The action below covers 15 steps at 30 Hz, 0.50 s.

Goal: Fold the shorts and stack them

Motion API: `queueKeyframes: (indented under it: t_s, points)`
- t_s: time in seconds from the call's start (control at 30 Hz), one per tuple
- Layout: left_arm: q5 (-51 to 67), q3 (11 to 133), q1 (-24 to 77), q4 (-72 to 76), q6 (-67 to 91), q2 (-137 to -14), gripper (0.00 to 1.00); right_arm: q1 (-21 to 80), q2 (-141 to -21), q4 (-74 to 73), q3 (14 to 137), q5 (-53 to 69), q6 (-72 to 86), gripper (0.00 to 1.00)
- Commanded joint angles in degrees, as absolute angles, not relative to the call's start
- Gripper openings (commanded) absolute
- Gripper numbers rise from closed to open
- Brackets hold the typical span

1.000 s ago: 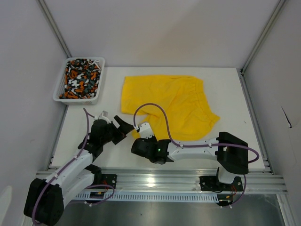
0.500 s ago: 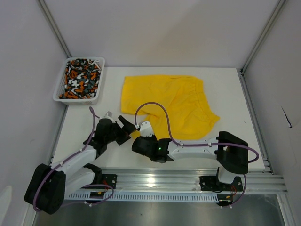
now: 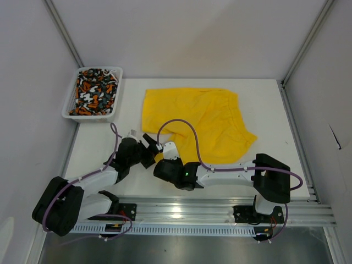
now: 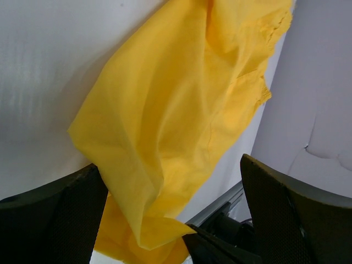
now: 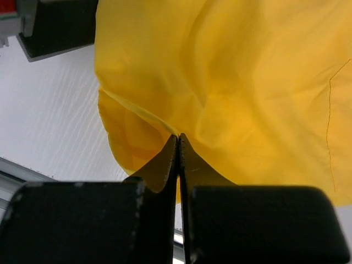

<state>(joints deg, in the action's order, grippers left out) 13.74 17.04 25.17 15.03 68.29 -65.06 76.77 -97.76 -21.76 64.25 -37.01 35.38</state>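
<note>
Lying spread on the white table (image 3: pixel 275 110), toward its middle and far side: yellow shorts (image 3: pixel 192 118), one pair, mostly flat with soft creases.

- Near-left corner of the yellow shorts: gathered into a fold and drawn toward the arms.
- Right gripper (image 5: pixel 178 137): clenched tight on that corner, with the yellow cloth pinched between its two black fingers.
- Left gripper (image 4: pixel 170 181): released, jaws wide apart, just beside the right gripper. The same yellow corner lies between its spread fingers (image 4: pixel 60 203); whether they touch the cloth cannot be told.
- Patterned shorts (image 3: pixel 94 91): one pair, bundled loosely inside the white mesh basket (image 3: pixel 91 116).
- Basket: at the table's far left corner, well apart from the yellow pair.
</note>
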Motion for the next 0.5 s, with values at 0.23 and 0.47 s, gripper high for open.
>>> queueKeyframes:
  t_s: [0.23, 0.47]
  points:
    - [6.7, 20.2, 26.3, 26.5, 73.7, -66.9, 0.97, 79.5, -97.6, -18.9, 64.4, -39.2, 35.1, 0.00]
    - [1.3, 23.5, 27.9, 28.9, 73.0, -74.4, 0.92, 82.3, -97.7, -19.2, 65.4, -41.5, 33.2, 0.00]
